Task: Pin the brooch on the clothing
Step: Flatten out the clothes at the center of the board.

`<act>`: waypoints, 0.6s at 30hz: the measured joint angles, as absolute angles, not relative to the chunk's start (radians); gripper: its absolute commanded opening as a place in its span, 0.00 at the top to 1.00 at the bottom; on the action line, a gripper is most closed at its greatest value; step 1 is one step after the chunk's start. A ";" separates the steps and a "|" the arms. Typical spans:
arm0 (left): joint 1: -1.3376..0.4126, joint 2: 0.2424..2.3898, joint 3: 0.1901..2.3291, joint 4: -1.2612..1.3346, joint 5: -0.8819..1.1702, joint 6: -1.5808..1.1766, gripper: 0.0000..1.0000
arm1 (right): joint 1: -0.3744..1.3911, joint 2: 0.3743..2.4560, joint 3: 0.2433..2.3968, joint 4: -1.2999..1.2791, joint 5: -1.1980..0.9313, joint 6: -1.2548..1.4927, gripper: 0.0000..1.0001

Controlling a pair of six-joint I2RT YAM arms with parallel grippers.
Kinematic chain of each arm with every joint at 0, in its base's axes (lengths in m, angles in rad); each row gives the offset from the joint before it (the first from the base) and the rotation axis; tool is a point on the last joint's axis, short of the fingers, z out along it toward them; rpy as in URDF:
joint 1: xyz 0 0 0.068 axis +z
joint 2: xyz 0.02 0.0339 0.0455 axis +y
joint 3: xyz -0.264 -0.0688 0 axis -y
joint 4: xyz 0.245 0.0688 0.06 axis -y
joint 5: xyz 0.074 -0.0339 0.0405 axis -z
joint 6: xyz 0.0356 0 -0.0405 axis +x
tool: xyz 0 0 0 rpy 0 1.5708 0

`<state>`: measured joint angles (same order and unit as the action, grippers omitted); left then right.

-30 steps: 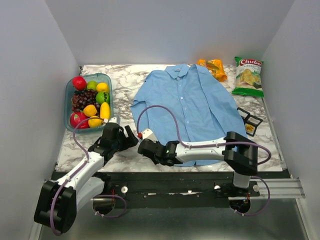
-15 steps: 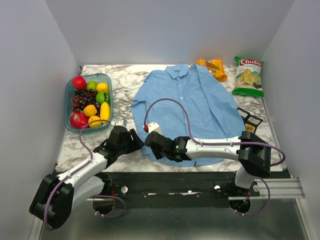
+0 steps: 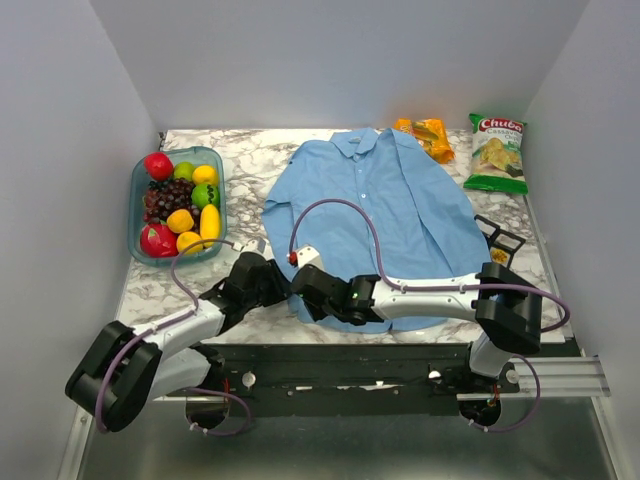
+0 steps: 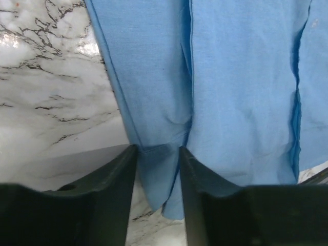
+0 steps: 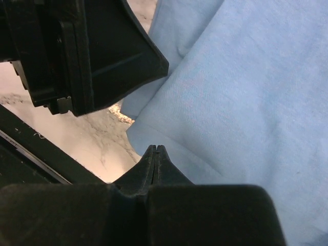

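Marble bench [image 3: 250,160] static; left end effector [image 4: 157,148] is sliding right onto shirt [image 3: 380,200] hem, jaws narrowing but apart around it; right end effector [image 5: 155,148] is staying pinched together.

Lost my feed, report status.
Left gripper open astride shirt edge. Right gripper shut beside it. Brooch not made out. Nothing blocking.

The right arm [image 3: 420,295] is hiding part of the shirt just above the lower hem; right of the shirt, its elbow is covering part of the black trays [image 3: 499,237].
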<state>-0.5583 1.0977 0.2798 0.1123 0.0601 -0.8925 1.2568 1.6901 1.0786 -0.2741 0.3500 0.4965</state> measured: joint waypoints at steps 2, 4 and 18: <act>-0.561 1.121 0.278 0.132 0.054 -0.897 0.81 | 1.257 1.690 1.073 -0.270 0.350 0.497 0.99; -0.564 1.151 0.276 0.167 0.051 -0.913 0.88 | 1.257 1.689 1.068 -0.270 0.350 0.497 0.99; -0.554 1.112 0.272 0.141 -0.076 -0.899 1.00 | 1.258 1.689 1.044 -0.252 0.337 0.496 0.99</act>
<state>-0.5541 1.1122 0.2718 0.1413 -0.0761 -0.8989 1.2583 1.6890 1.0439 -0.2523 0.3367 0.4965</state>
